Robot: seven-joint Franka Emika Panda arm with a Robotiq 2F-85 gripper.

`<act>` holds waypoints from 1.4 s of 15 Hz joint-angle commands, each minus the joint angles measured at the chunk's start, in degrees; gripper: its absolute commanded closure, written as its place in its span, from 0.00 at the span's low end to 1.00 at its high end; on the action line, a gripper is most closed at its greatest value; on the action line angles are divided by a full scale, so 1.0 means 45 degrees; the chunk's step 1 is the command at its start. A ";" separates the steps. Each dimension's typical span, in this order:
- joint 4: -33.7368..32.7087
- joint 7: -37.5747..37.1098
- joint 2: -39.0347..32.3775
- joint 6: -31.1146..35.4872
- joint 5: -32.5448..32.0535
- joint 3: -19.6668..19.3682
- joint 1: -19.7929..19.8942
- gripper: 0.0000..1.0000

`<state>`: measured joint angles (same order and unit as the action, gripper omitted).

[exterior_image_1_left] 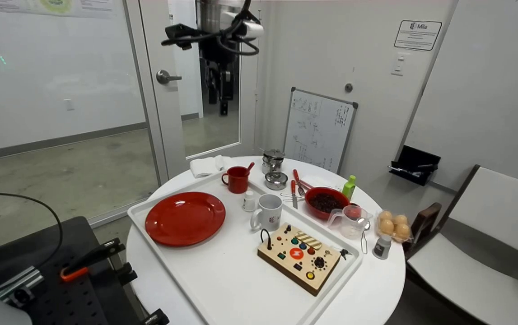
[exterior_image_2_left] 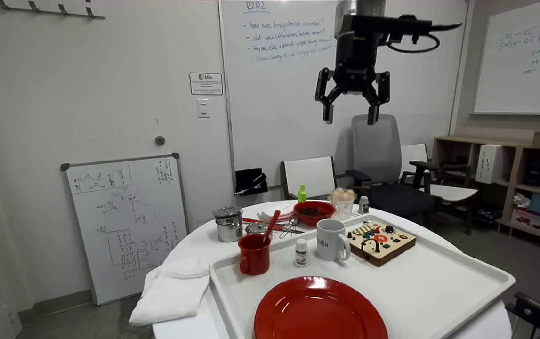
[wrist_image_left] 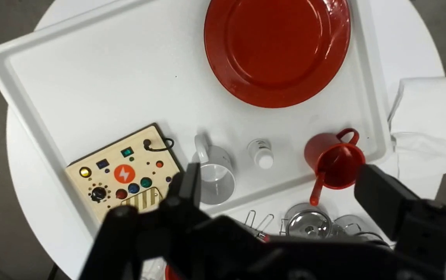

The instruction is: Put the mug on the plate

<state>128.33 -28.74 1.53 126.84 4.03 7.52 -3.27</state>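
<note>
The pale mug (exterior_image_1_left: 271, 212) stands upright on the white tray, its handle to one side; it also shows in an exterior view (exterior_image_2_left: 330, 241) and in the wrist view (wrist_image_left: 216, 179), where a finger covers part of its left side. The large red plate (exterior_image_1_left: 185, 218) lies flat and bare on the same tray, apart from the mug; it shows in an exterior view (exterior_image_2_left: 319, 310) and the wrist view (wrist_image_left: 275, 46), cut by the frame edge in both. My gripper (exterior_image_2_left: 350, 118) hangs high above the table with its fingers wide apart and nothing between them; it also shows in the wrist view (wrist_image_left: 279, 181).
A white bottle (exterior_image_1_left: 249, 201) stands beside the mug. A red mug (exterior_image_1_left: 237, 179) with a red-handled utensil is near the tray corner. A wooden button box (exterior_image_1_left: 298, 258) sits on the tray (exterior_image_1_left: 222, 280). Metal pots (exterior_image_1_left: 273, 161), a red bowl (exterior_image_1_left: 326, 203) and a clear cup (exterior_image_1_left: 352, 222) stand beyond the tray.
</note>
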 commanded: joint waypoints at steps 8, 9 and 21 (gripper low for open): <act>-0.0867 -0.2209 -0.3044 0.1369 -0.1115 -0.0806 -0.0561 0.00; -0.0865 -0.2211 -0.3023 0.1369 -0.1118 -0.0813 -0.0572 0.00; -0.1936 0.1201 -0.5727 0.4605 -0.1262 -0.1422 -0.0297 0.00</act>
<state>123.78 -29.79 -18.22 143.04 -1.40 2.43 -4.72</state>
